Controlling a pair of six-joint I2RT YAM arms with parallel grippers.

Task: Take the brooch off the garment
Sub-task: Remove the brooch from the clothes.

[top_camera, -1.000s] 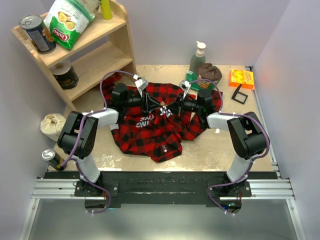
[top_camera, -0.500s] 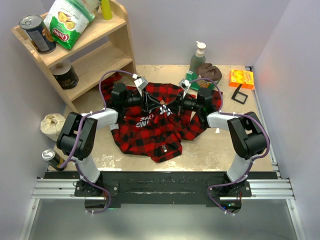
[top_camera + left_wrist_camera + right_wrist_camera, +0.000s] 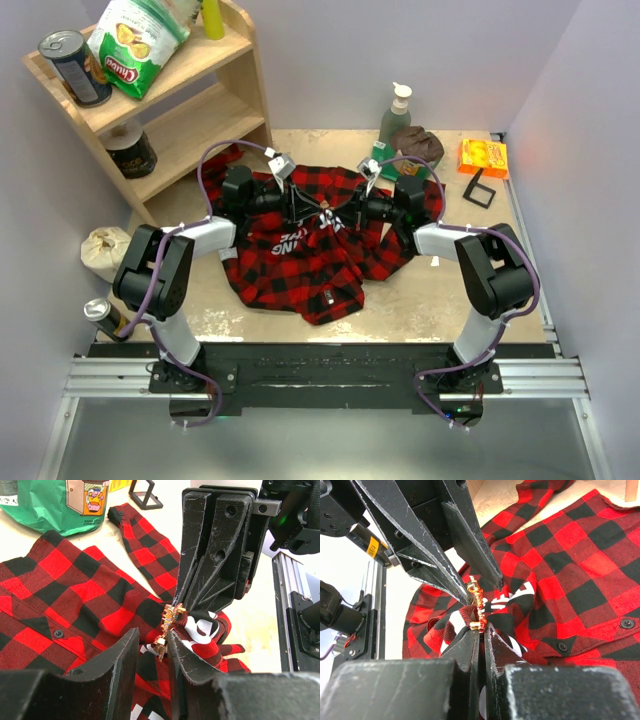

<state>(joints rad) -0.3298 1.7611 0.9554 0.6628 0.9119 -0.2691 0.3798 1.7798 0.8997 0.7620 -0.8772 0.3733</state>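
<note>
The garment [image 3: 300,265], a red-and-black plaid shirt, lies spread on the table, with a fold at its white-lettered black patch pulled up. The small gold brooch [image 3: 326,212] sits on that fold. In the left wrist view the brooch [image 3: 172,616] hangs against the inner edge of one finger of my left gripper [image 3: 152,635], whose jaws stand apart with a gap on the other side. My right gripper [image 3: 481,627] is shut on the raised fold of the garment [image 3: 580,555], just below the brooch [image 3: 477,605]. The two grippers meet tip to tip.
A wooden shelf [image 3: 215,110] with a chips bag and cans stands at the back left. A soap bottle [image 3: 397,110], brown cloth lump [image 3: 418,143], orange box [image 3: 483,157] and black stand [image 3: 480,188] sit at the back right. A tan sack [image 3: 105,250] and a can [image 3: 105,318] are at the left.
</note>
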